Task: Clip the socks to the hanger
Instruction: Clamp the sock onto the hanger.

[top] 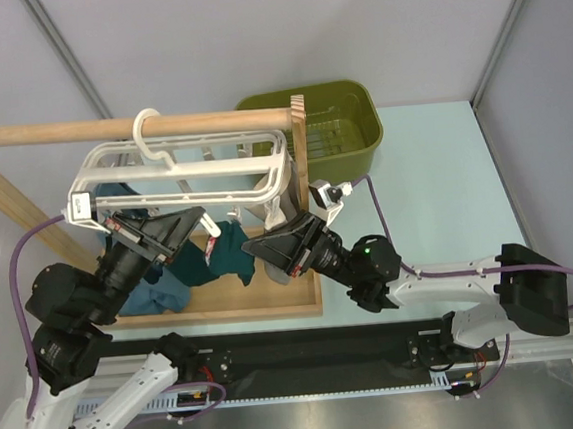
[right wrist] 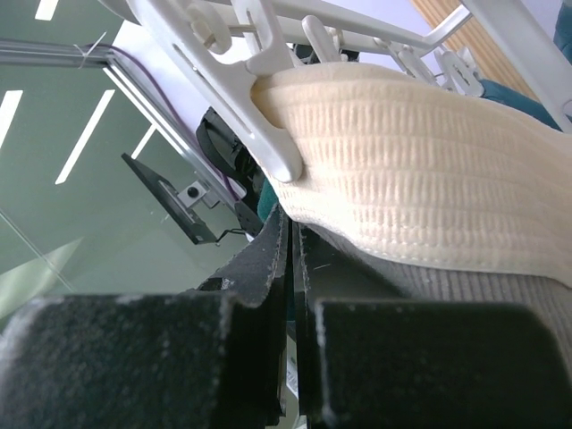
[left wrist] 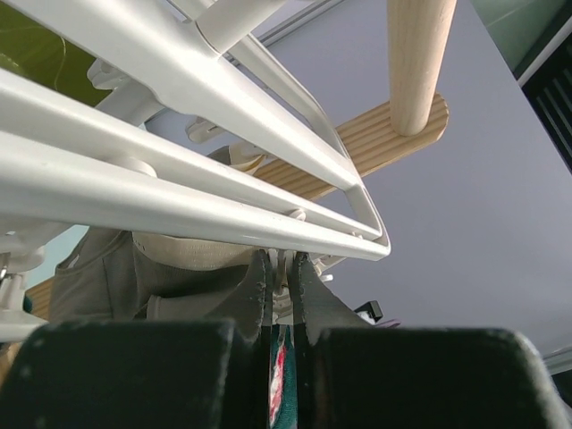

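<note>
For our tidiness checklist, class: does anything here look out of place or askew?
Yes: dark teal fabric socks hang crumpled above the wooden rack's base board, beneath the white plastic bar hanger. Nothing looks spilled or broken.

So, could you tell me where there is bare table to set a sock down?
Free: the table right of the rack, between basket and right arm. Crowded: under the hanger, where the left hand, right hand and socks meet.
</note>
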Available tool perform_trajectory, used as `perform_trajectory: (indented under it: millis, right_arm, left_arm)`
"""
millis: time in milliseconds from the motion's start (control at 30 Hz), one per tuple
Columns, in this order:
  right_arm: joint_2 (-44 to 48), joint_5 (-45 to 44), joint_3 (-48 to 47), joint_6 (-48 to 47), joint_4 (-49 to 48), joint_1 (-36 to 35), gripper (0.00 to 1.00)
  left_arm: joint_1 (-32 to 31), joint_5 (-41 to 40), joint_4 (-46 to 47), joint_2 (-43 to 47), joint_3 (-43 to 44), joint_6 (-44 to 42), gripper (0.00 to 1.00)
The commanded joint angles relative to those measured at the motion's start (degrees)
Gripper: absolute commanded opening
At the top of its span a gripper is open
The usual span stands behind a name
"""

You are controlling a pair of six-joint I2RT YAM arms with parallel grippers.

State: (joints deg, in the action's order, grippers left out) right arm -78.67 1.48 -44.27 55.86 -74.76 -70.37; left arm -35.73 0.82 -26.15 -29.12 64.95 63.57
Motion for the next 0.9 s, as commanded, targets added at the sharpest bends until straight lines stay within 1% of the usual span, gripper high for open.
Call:
perform_trajectory:
  millis: [0, 300, 333, 400, 433, 500, 533, 600, 633, 700, 733, 800, 867]
  right_arm:
    - [-1.0, -1.2, -1.8, 0.8, -7.4, 0.1, 0.00]
    - [-2.4, -0.9, -3.1, 1.7, -9.6, -0.3, 0.00]
    - [-2.3, -0.9, -3.3, 1.6, -9.4, -0.5, 0.00]
    - [-2.5, -0.7, -3.7, 1.6, -9.4, -0.6, 0.00]
    - [-2.6, -0.7, -3.7, 1.8, -9.6, -0.6, 0.00]
    - [-2.8, -0.8, -3.6, 1.9, -9.7, -0.5, 0.00]
    - [-2.8, -0.8, -3.8, 2.0, -9.5, -0.4, 0.00]
    - [-2.9, -0.7, -3.8, 2.3, -9.0, -0.3, 0.00]
    - [-3.2, -0.6, -3.8, 2.4, -9.3, -0.3, 0.00]
    - [-3.3, -0.6, -3.8, 2.9, -9.4, 0.0, 0.00]
    - [-3.4, -0.6, -3.7, 2.9, -9.6, 0.1, 0.00]
    - [-3.3, -0.4, -3.6, 3.0, -9.7, 0.3, 0.00]
    - [-3.4, -0.4, -3.6, 2.9, -9.6, 0.3, 0.00]
  left_arm:
    - [-0.2, 2.2, 0.5, 0.3, -0.7, 0.5, 0.06]
    - [-0.2, 1.6, 0.0, 0.7, -0.9, 0.5, 0.10]
    - [-0.1, 1.6, 0.0, 0.8, -1.0, 0.5, 0.13]
    - [-0.1, 1.4, -0.2, 1.1, -1.1, 0.6, 0.16]
    - [-0.1, 1.4, -0.2, 1.2, -1.1, 0.6, 0.21]
    - [-0.2, 1.1, -0.1, 1.2, -1.1, 0.5, 0.28]
    - [-0.2, 1.0, 0.0, 1.3, -1.1, 0.4, 0.35]
    - [-0.2, 1.1, -0.2, 1.3, -1.1, 0.4, 0.43]
    - [-0.2, 1.3, -0.3, 1.3, -1.0, 0.3, 0.49]
    - [-0.2, 1.6, -0.4, 1.2, -0.8, 0.1, 0.52]
    - [-0.2, 1.6, -0.3, 1.3, -0.8, 0.0, 0.56]
    - [-0.1, 1.7, -0.3, 1.3, -0.8, -0.4, 0.60]
    - [-0.2, 1.5, -0.8, 1.5, -0.7, -0.6, 0.67]
